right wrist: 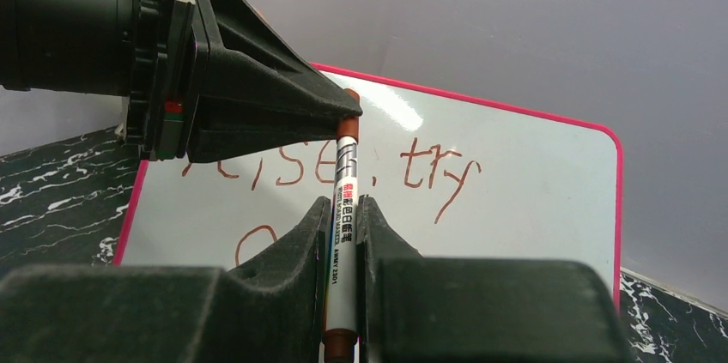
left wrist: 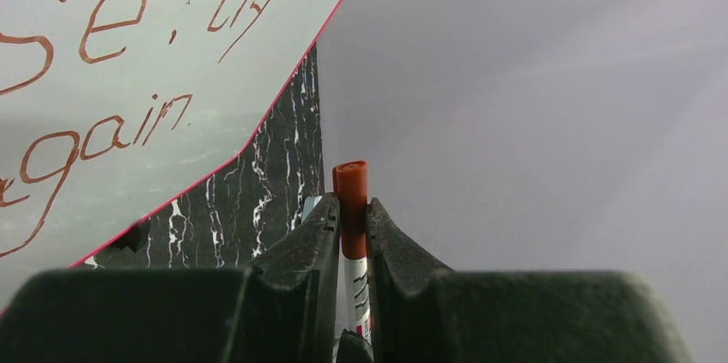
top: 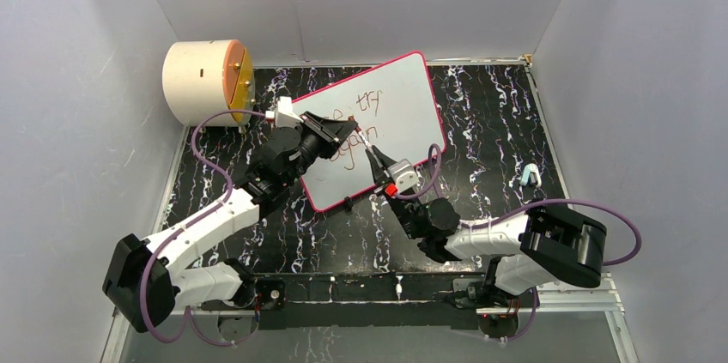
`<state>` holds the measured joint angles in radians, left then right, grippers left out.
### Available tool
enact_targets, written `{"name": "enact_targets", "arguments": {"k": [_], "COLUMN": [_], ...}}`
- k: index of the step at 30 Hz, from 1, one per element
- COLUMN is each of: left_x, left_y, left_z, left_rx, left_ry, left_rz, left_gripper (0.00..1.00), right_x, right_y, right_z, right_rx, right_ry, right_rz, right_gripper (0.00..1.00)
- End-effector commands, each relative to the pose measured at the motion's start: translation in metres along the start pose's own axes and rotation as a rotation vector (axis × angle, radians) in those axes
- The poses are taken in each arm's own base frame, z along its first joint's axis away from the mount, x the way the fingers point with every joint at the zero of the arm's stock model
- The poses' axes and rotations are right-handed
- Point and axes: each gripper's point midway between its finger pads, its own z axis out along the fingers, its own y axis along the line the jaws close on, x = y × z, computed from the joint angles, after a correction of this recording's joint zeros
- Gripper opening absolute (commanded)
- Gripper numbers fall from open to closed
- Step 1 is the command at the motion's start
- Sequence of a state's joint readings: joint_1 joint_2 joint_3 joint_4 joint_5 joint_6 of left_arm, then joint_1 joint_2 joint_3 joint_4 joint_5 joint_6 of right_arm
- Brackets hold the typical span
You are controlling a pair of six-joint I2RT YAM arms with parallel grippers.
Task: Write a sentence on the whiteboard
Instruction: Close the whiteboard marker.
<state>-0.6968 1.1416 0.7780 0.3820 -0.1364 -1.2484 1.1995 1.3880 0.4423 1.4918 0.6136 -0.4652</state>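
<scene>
I counted one whiteboard [top: 412, 93], one marker [right wrist: 343, 208], one cream cylinder [top: 202, 80] and two grippers. The board sat skewed on the counter [top: 498, 123], mid-back, with a pink-red rim and rounded corners. The sentence [left wrist: 99, 37] read "Rise, try again", thin reddish-brown, in two lines. Left gripper [top: 350, 130] jaws pinched the marker's red end. Right gripper [top: 375, 155] jaws clamped its white barrel. Both were over the board.

White board [top: 403, 97], pink-red rim; reddish-brown writing [top: 367, 104]. Black table [top: 489, 114], white marble veins. White marker [right wrist: 345, 200], rust-red cap. Cream drum [top: 199, 80], orange face.
</scene>
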Motion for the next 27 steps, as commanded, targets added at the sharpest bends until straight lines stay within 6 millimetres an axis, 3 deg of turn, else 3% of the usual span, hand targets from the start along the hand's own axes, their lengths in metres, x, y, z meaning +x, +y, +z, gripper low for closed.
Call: {"name": "enact_targets", "arguments": {"k": [1,4,13,22,24,27], "left_x": [0.023,0.024,0.052,0.026,0.023,0.02], "left_y": [0.013,-0.001,-0.009,-0.006,-0.004,0.0], "left_z": [-0.005,-0.007,-0.016,-0.026,-0.026,-0.025], "left_rx": [-0.014,0.021,0.076,0.066,0.052,0.023], "left_ry": [0.1,0.121,0.17,0.041,0.025,0.01], "left_rz": [0.047,0.064,-0.027,-0.047,-0.04,-0.029], "left_gripper": [0.0,0.0,0.0,0.0,0.13,0.23], "right_x": [-0.052,-0.048,-0.047,-0.039,-0.034,-0.03], "right_y": [-0.022,-0.026,-0.034,-0.036,-0.032,-0.029], "right_z": [0.005,0.004,0.008,-0.007,-0.012,-0.019], "right_rx": [0.071,0.092,0.15,0.115,0.081,0.041], "right_ry": [-0.175,-0.17,-0.178,-0.125,-0.1,-0.082], "right_rz": [0.135,0.155,0.214,0.285,0.288,0.283], "right_gripper": [0.0,0.0,0.0,0.0,0.0,0.0]}}
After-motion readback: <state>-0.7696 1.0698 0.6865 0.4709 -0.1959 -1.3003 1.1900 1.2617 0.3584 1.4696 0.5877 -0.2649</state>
